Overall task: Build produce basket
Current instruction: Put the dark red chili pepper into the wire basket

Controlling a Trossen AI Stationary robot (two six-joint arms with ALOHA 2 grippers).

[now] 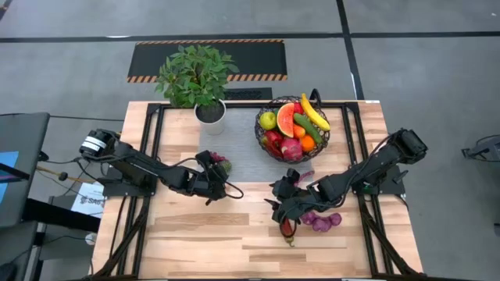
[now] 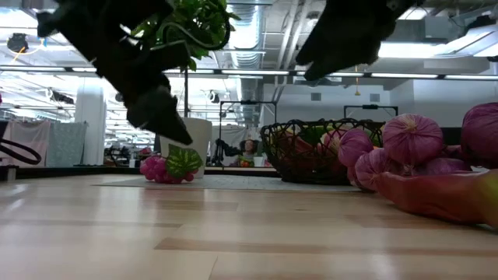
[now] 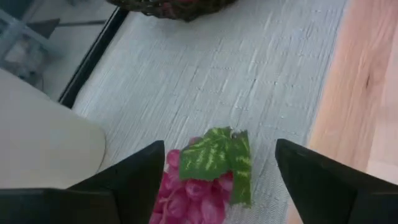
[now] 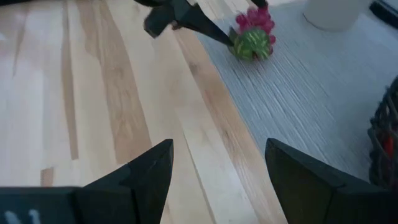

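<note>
The dark wire basket [image 1: 293, 133] stands on the grey mat [image 1: 250, 160] at the far right and holds banana, watermelon slice, apple and other produce. A pink grape bunch with a green leaf [image 3: 205, 177] lies on the mat near the white pot; it also shows in the high view [image 1: 223, 164]. My left gripper [image 3: 221, 168] is open, its fingers on either side of the bunch and just above it [image 2: 175, 128]. My right gripper [image 4: 217, 165] is open and empty over bare wood at the table's middle [image 1: 283, 204].
A leafy potted plant [image 1: 195, 74] in a white pot [image 1: 211, 115] stands at the far left of the mat. Purple round pieces [image 1: 322, 221] and a red piece [image 1: 287, 228] lie on the wood near my right gripper. The near left wood is bare.
</note>
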